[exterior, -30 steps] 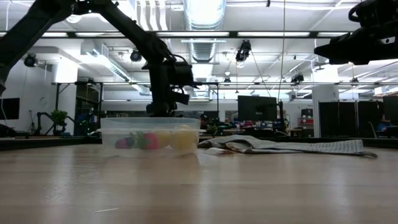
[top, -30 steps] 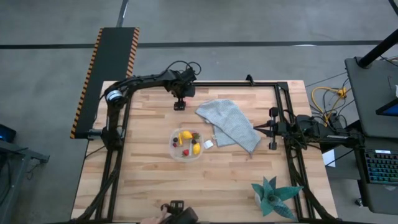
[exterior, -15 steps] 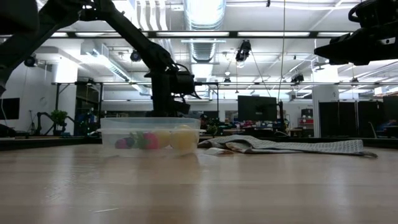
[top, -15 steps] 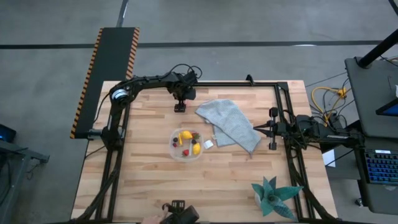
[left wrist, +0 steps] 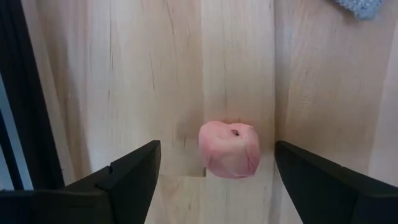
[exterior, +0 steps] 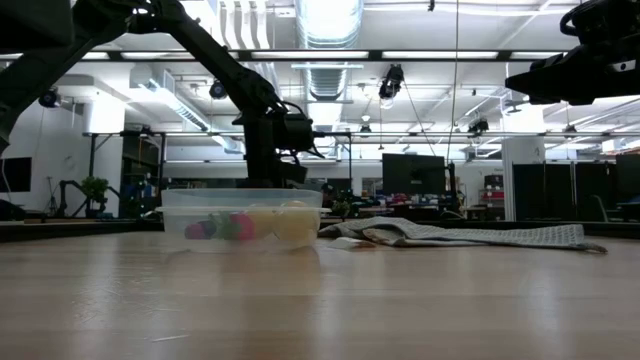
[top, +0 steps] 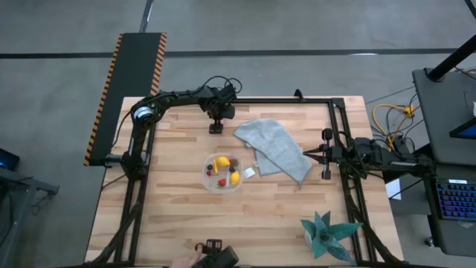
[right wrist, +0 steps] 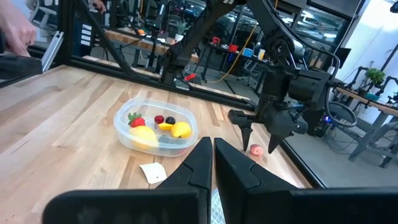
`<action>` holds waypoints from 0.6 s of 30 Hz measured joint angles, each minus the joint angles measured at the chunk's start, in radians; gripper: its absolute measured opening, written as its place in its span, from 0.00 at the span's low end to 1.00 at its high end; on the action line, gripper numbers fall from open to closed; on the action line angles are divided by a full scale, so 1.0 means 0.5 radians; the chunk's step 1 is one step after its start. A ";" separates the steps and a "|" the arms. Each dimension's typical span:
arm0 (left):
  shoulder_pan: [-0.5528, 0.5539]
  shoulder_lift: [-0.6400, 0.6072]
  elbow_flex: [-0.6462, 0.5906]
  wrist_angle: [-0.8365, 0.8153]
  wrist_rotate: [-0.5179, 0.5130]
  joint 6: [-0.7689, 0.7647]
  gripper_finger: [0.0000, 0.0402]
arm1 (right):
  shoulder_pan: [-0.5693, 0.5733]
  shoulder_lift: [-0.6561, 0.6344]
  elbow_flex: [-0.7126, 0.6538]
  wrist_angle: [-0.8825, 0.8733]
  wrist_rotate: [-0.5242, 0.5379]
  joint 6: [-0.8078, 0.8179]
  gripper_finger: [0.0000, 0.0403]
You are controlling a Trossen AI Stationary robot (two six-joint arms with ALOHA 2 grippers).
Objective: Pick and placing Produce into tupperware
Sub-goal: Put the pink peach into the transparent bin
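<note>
A small pink toy produce piece (left wrist: pixel 229 149) rests on the wood near the table's far edge, also seen in the right wrist view (right wrist: pixel 255 149). My left gripper (left wrist: pixel 215 167) points down over it, open, one finger on each side and neither touching it; in the high view this gripper (top: pixel 216 126) hides the piece. The clear tupperware (top: pixel 222 173) stands mid-table with yellow lemons, red berries and dark round pieces inside (right wrist: pixel 155 124). My right gripper (top: pixel 306 155) waits shut and level at the table's right side.
A grey-blue cloth (top: pixel 274 147) lies right of the tupperware, with a small white tag (top: pixel 248 172) beside its near edge. A teal spiky plant (top: pixel 327 234) stands at the near right corner. A person's hand (right wrist: pixel 15 28) shows at the table's near edge.
My left gripper has sunk a little toward the pink piece, still open, then kept still. Nothing else has moved.
</note>
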 joint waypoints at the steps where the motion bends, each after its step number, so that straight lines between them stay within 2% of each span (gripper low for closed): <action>1: 0.000 0.000 0.000 0.000 0.000 0.000 0.75 | 0.001 0.000 0.000 0.000 0.000 0.000 0.02; 10: -0.001 -0.001 -0.002 0.012 0.003 0.034 0.73 | 0.001 0.000 0.000 0.000 0.000 0.000 0.02; 18: -0.001 -0.002 -0.008 0.013 0.004 0.048 0.59 | 0.001 0.000 0.000 0.000 0.000 0.000 0.02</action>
